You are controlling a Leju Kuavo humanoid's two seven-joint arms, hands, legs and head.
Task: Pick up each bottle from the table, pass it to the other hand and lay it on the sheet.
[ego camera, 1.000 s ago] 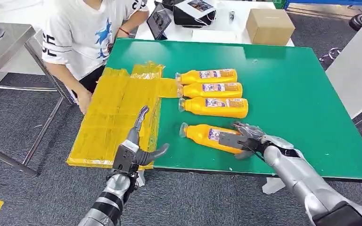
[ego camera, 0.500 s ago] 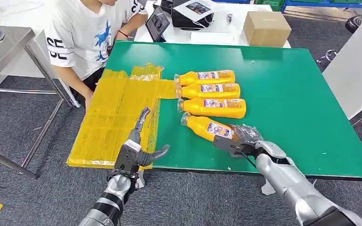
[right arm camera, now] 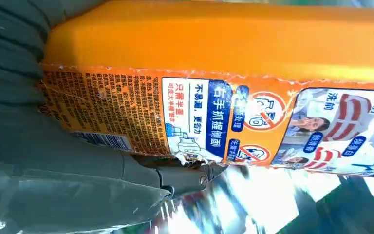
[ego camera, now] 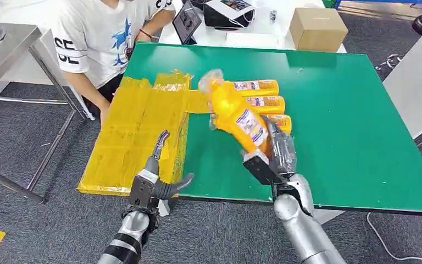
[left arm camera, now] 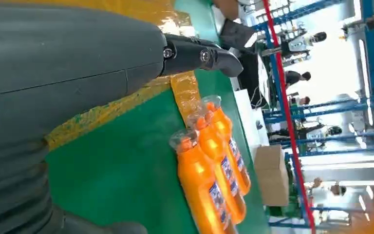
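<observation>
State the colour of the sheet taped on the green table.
Yellow sheet; clearest in the head view.

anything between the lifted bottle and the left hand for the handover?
Nothing visible. The right hand holds the bottle tilted above the green table; the left hand waits open over the yellow sheet, with bare table surface between them. The three other bottles lie behind the lifted one.

My head camera looks down on the green desk (ego camera: 335,110); the left wrist camera skims it sideways, sharing the lying bottles (ego camera: 258,94); the right wrist camera sits against the held bottle (right arm camera: 214,73).
</observation>
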